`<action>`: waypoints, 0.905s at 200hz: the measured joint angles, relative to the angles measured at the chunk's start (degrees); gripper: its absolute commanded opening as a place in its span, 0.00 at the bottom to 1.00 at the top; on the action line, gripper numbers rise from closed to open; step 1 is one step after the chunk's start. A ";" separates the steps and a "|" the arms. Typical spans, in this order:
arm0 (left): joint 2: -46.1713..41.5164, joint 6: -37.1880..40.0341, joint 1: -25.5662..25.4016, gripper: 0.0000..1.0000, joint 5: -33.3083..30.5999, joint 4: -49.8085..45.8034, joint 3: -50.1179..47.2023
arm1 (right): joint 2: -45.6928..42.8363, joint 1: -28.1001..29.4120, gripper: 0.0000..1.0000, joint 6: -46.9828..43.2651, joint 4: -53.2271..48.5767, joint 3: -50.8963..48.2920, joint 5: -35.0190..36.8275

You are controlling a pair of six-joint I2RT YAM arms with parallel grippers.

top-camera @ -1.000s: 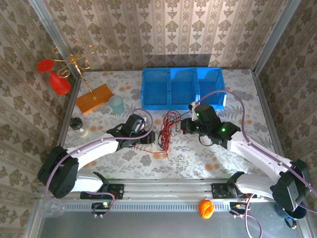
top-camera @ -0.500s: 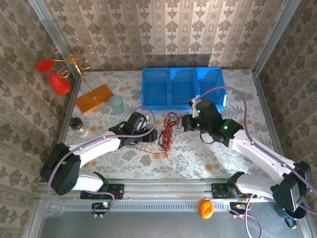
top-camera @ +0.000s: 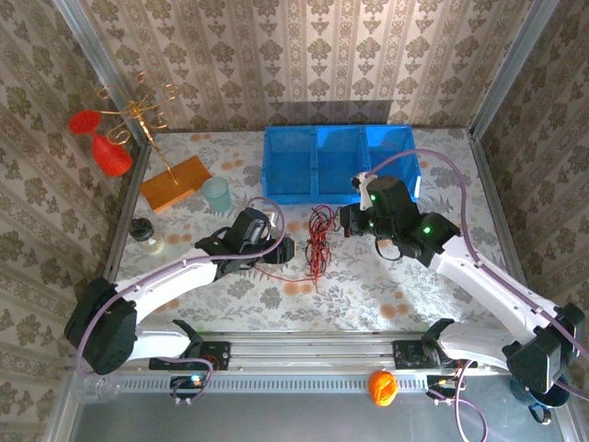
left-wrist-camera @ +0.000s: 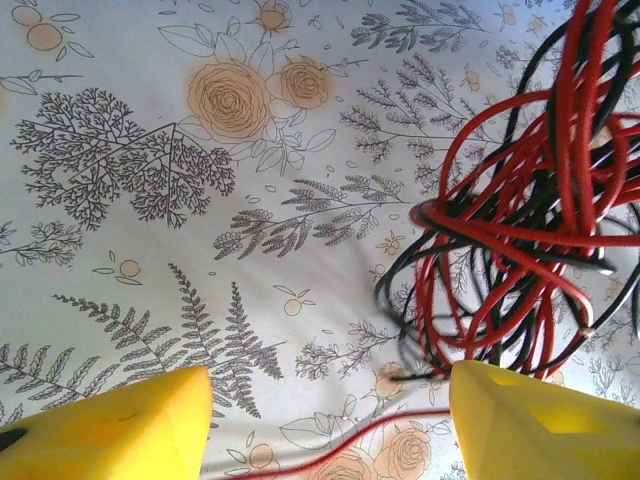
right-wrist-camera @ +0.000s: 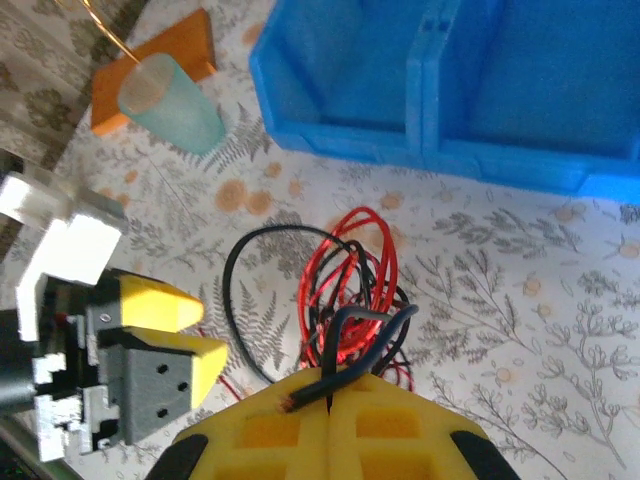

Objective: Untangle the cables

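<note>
The cables (top-camera: 317, 241) lie as a tangle of thin red and black wires in the middle of the table. My right gripper (top-camera: 348, 221) is at the tangle's right side, shut on a black cable (right-wrist-camera: 345, 375) whose cut end pokes out at the seam between the yellow fingers (right-wrist-camera: 270, 435); the rest of the tangle (right-wrist-camera: 350, 270) hangs just beyond my right gripper (right-wrist-camera: 330, 388). My left gripper (top-camera: 282, 249) stands open left of the pile. In the left wrist view the tangle (left-wrist-camera: 530, 220) sits ahead of the right finger (left-wrist-camera: 540, 425), and a single red strand (left-wrist-camera: 385, 425) crosses the gap of my left gripper (left-wrist-camera: 330, 405).
A blue three-part bin (top-camera: 339, 164) stands right behind the tangle. Back left are a pale green cup (top-camera: 217, 194), an orange block (top-camera: 175, 181), a small bottle (top-camera: 143, 232) and a gold stand with red glasses (top-camera: 110, 129). An orange ball (top-camera: 383, 387) lies below the front rail.
My right gripper has lifted higher with the black cable, pulling the tangle slightly right. My left gripper has risen a little and its jaws have widened.
</note>
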 measured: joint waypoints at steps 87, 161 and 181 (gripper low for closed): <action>1.33 0.02 0.00 0.66 -0.02 0.04 -0.09 | -3.32 0.15 0.00 -1.53 -4.48 4.55 0.17; -2.49 0.00 2.36 0.67 -1.42 -0.07 -2.05 | 0.81 8.09 0.03 -1.29 1.01 4.20 -0.63; -5.05 -0.02 3.69 0.68 -1.99 -1.18 -2.69 | 5.66 9.29 0.13 -0.42 3.26 1.51 -2.54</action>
